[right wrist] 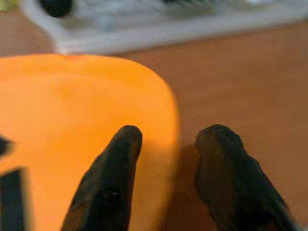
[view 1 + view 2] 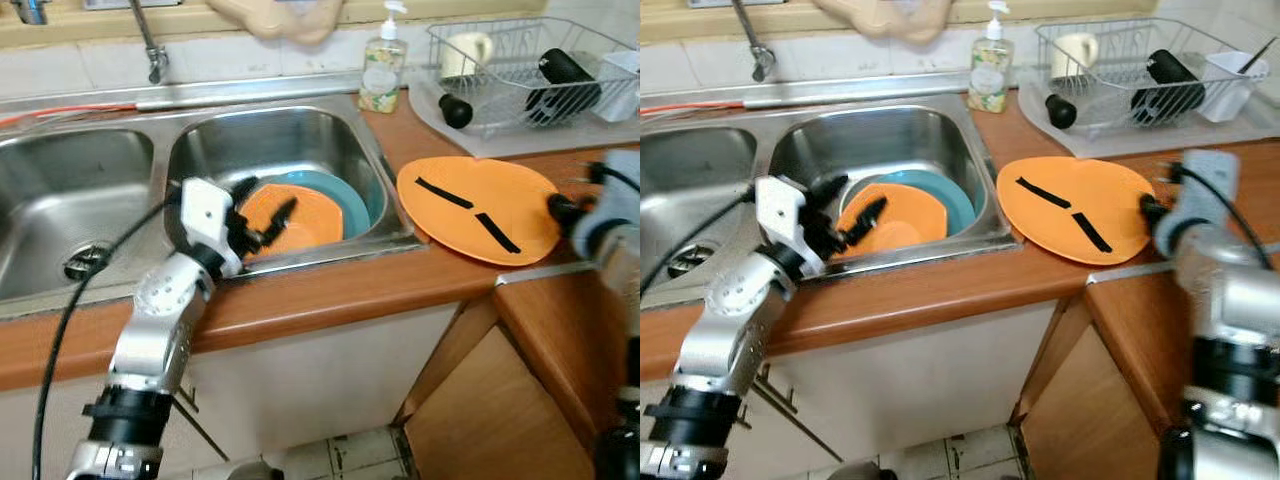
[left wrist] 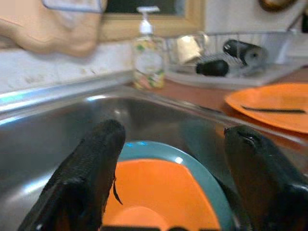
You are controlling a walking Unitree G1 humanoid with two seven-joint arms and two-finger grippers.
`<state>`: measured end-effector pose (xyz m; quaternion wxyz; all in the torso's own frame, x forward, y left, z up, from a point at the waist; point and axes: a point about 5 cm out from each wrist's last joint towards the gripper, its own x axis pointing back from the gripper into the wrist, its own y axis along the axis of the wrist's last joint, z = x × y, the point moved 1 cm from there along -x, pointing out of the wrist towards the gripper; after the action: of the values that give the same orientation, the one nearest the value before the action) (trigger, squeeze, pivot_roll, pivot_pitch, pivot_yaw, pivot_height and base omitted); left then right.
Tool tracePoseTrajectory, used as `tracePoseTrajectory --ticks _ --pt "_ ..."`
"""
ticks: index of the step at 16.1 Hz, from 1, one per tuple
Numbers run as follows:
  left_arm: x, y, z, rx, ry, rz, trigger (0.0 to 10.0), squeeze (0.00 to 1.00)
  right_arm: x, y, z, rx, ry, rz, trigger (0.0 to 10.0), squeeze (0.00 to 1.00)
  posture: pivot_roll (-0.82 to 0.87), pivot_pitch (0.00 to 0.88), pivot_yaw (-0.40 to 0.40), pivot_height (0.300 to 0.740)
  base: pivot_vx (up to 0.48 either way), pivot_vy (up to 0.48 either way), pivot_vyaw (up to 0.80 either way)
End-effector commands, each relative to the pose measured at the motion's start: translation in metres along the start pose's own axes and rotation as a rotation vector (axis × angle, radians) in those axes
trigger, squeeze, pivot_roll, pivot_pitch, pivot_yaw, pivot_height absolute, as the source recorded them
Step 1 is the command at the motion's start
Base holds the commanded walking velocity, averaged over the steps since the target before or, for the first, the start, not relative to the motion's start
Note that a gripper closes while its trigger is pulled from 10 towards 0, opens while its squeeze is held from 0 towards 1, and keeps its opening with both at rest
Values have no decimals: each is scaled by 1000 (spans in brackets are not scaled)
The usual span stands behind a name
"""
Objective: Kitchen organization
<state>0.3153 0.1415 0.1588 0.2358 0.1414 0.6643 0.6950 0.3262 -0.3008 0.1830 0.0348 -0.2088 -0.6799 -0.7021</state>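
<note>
Right at the near edge, the left arm rises from the bottom of the head view, forearm cut off below, and the left gripper (image 2: 262,222) reaches over the sink rim with its fingers spread wide above the orange dish (image 2: 300,218). That dish sits inside a teal bowl (image 2: 355,200) in the right-hand basin of the steel sink (image 2: 300,140), and the gripper hides its near side. The wrist view confirms it: both black fingers (image 3: 82,178) apart, nothing between them.

Over on the right, the right gripper (image 2: 1147,212) comes in low at the edge of the orange plate (image 2: 1080,190) lying flat on the wooden counter (image 2: 970,280). Its fingers (image 1: 110,178) are parted, one over the plate's rim and one over bare wood; whether they touch is hard to tell, the wrist picture is blurred. Two black strips (image 2: 1092,232) lie on the plate.

Farther back, a soap dispenser (image 2: 382,70) stands by the sink, beside a wire dish rack (image 2: 520,70) holding a mug and dark objects I can't identify. A tap (image 2: 152,45) is cut off at the top, against a tiled wall.
</note>
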Motion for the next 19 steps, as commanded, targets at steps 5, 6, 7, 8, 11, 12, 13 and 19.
tracePoseTrajectory --ticks 5,6,7,8,11,12,13,19 --pt "7 2 -10 12 -54 32 10000 90 -8 -3 -14 -168 64 72 10000 0 -32 0 27 740 0 0 0" --pt "7 3 -12 15 -60 40 10000 0 -12 -6 -14 -246 98 84 10000 106 -31 0 26 740 0 0 0" --pt "8 3 -13 24 -68 43 10000 110 -12 -6 -14 -283 119 77 10000 1000 -31 0 26 740 0 0 0" --pt "8 4 -14 36 -78 45 10000 784 -12 -5 -14 -297 136 61 10000 1000 -31 0 26 740 0 0 0" --pt "10 5 -19 44 -109 54 10000 1000 -13 1 -9 -303 187 29 10000 1000 -28 0 25 740 0 0 0" --pt "10 5 -20 41 -120 59 10000 1000 -13 -1 -8 -301 184 39 10000 1000 -29 0 26 740 0 0 0" --pt "10 4 -21 34 -121 65 10000 1000 -14 -3 -8 -309 183 58 10000 702 -29 0 26 740 0 0 0" --pt "8 1 -25 69 -160 106 10000 0 -11 -14 12 -338 315 141 10000 0 -26 0 26 740 0 0 0"
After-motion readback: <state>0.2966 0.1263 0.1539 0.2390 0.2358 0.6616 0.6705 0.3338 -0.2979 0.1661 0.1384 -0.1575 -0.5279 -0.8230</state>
